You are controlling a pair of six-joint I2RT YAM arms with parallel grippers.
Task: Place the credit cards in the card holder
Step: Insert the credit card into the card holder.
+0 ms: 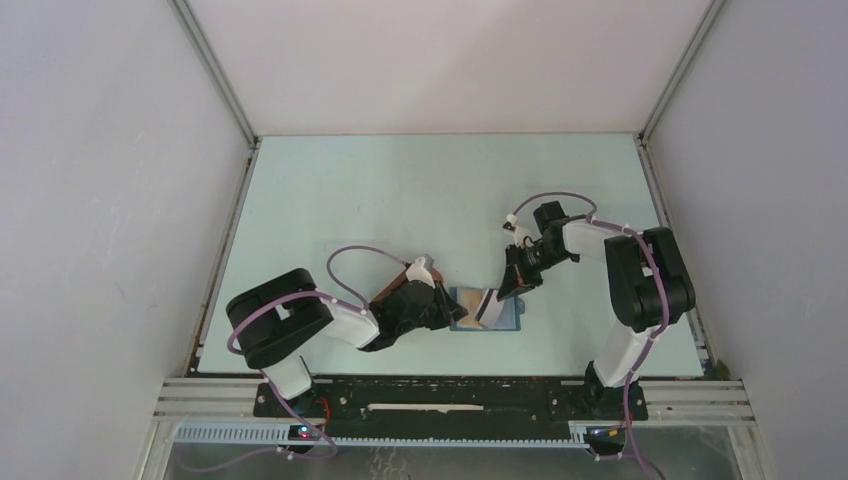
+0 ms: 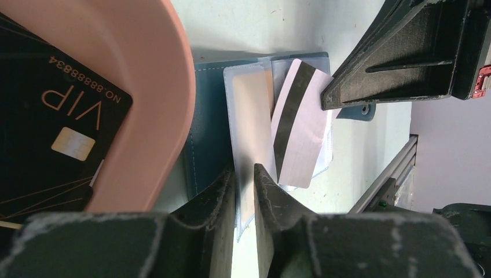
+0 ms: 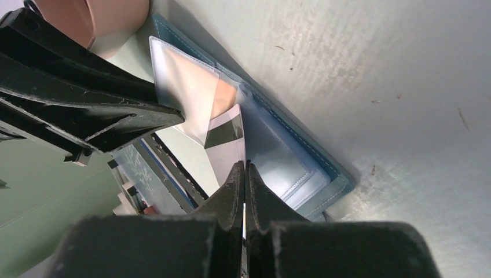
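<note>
The blue card holder (image 2: 205, 133) lies open on the table, also in the top view (image 1: 508, 320) and the right wrist view (image 3: 301, 162). My left gripper (image 2: 244, 174) is shut on the edge of its clear inner pocket (image 2: 252, 110); it shows in the top view too (image 1: 452, 310). My right gripper (image 3: 244, 168) is shut on a pale card with a dark stripe (image 3: 226, 142). It holds the card tilted, far end against the pockets near the holder's fold (image 2: 301, 127). A black VIP card (image 2: 52, 127) lies in the pink tray.
The pink oval tray (image 2: 156, 87) sits right beside the holder on its left, under my left wrist. The right gripper's fingers (image 2: 394, 63) hang over the holder's far side. The table's near edge with the metal rail (image 2: 388, 179) is close by.
</note>
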